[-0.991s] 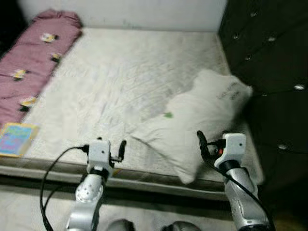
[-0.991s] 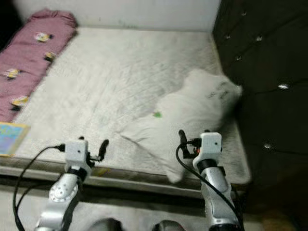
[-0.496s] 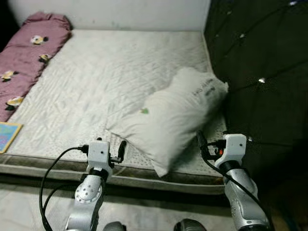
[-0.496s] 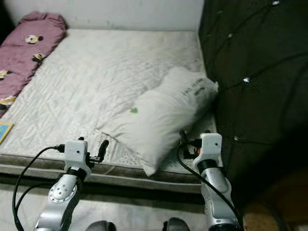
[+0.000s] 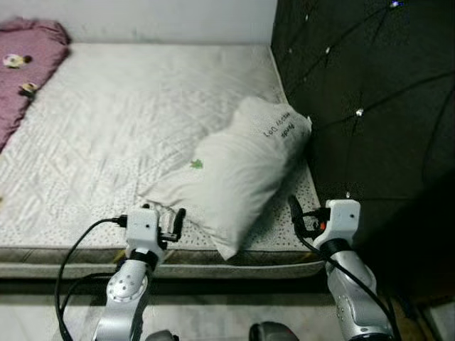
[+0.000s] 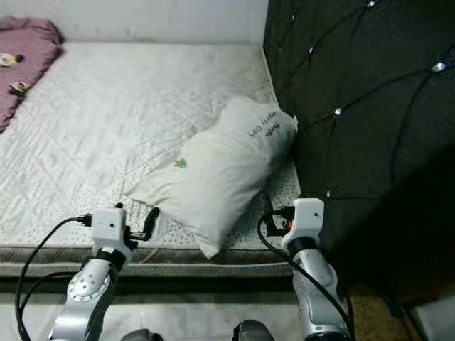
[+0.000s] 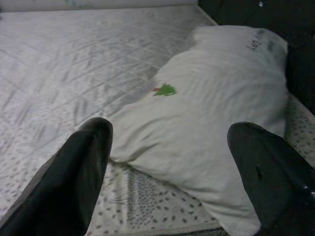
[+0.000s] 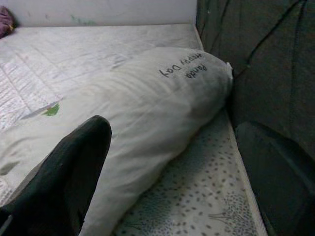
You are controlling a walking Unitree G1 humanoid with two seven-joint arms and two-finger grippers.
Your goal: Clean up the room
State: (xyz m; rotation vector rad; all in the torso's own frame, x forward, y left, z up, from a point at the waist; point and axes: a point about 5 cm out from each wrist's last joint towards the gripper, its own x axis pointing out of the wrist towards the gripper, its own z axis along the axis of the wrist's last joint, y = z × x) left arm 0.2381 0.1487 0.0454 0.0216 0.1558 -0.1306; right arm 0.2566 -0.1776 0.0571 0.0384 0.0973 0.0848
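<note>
A white pillow with a small green mark and dark lettering lies tilted on the bare mattress, its far end against the dark headboard. Its near corner reaches the mattress's front edge. My left gripper hovers at that front edge, just left of the pillow's near corner, with its fingers spread wide and open. My right gripper is held right of the pillow, over the mattress's speckled strip beside the headboard. It is open too, with the pillow ahead between its fingers.
A dark tufted headboard with shiny studs rises along the bed's right side. A pink patterned blanket lies bunched at the far left of the mattress. A white wall runs behind the bed. Pale floor lies below the mattress edge.
The camera has swung to the right: bed, pillow and blanket slid left in view and the colourful book at the left left the picture. Both arms keep the same pose.
</note>
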